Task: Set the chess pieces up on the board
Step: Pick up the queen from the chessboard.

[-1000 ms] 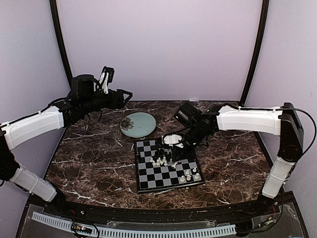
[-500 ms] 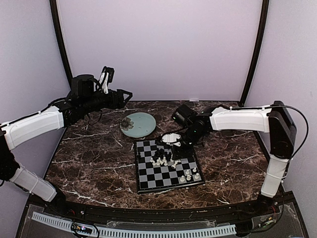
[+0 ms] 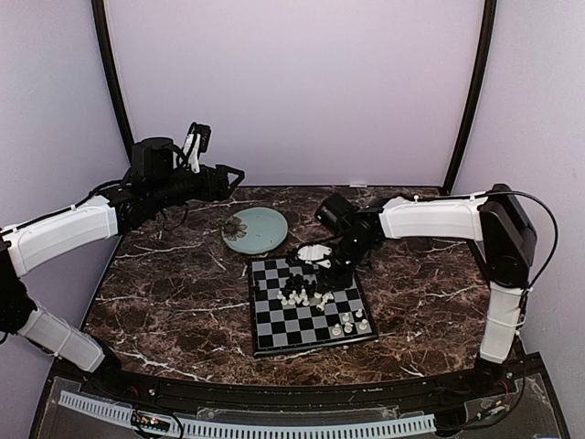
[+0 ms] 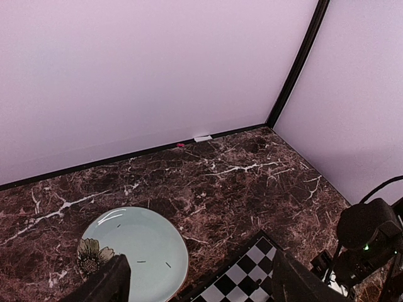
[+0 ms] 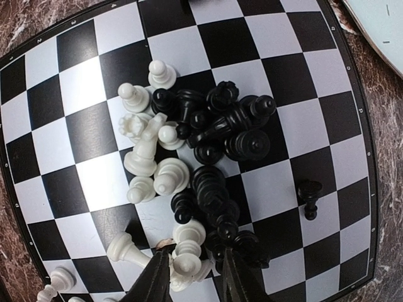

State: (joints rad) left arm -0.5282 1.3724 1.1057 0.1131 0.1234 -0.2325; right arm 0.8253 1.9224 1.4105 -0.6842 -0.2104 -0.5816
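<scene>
Heap: tiny cream-white and black chess figures (image 5: 201, 163) piled centre of black-and-white chequered chessboard (image 5: 296, 119). My right gripper (image 5: 194, 259), jaws part-open, empty, hovers over white ones; closing cd pinch two, topple neighbours. Left gripper (image 4: 200, 272) wide open, well apart.

The left arm (image 3: 64, 233) and right arm (image 3: 430, 219) wear white shells between black joints. A thin black cable (image 3: 554, 233) loops beside the right one. The right gripper (image 5: 196, 253) has dark fingers (image 5: 154, 283).

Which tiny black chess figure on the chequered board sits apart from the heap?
The lone black figure on a dark square, right of the heap in the right wrist view; the other black ones are clustered.
</scene>
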